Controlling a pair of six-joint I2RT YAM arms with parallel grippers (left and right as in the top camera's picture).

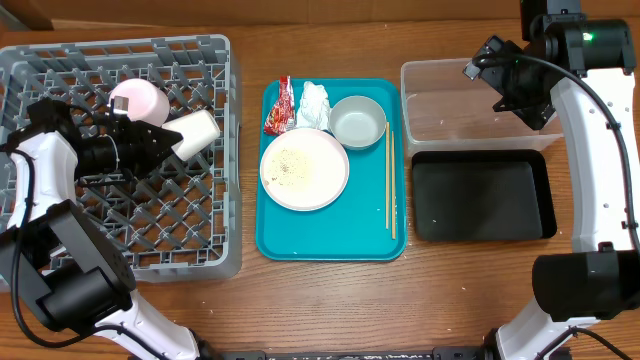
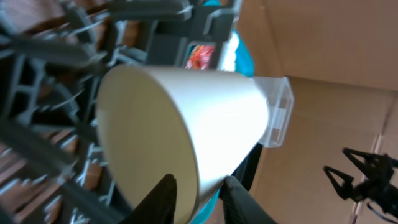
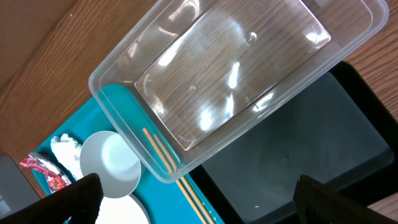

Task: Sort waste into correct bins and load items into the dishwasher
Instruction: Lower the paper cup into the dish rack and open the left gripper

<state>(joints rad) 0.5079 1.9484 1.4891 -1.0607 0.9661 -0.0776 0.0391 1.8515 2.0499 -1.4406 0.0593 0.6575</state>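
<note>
The table (image 1: pixel 320 300) is varnished wood with visible grain. The rack (image 1: pixel 200 230) is matt grey plastic, the cup (image 2: pixel 205 118) smooth and white. The tub (image 3: pixel 230 81) is clear, glossy plastic; the black tray (image 1: pixel 480 195) is matt. The teal tray (image 1: pixel 330 235) is smooth plastic. The wrapper (image 1: pixel 279 112) is crinkled and shiny, the tissue (image 1: pixel 315 102) crumpled paper. The chopsticks (image 1: pixel 389 180) are pale wood. The plate (image 1: pixel 335 185) and bowl (image 1: pixel 357 120) are glossy white.

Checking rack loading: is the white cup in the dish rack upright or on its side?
On its side: the white cup lies tipped over in the dish rack, its mouth toward the left gripper.
</note>
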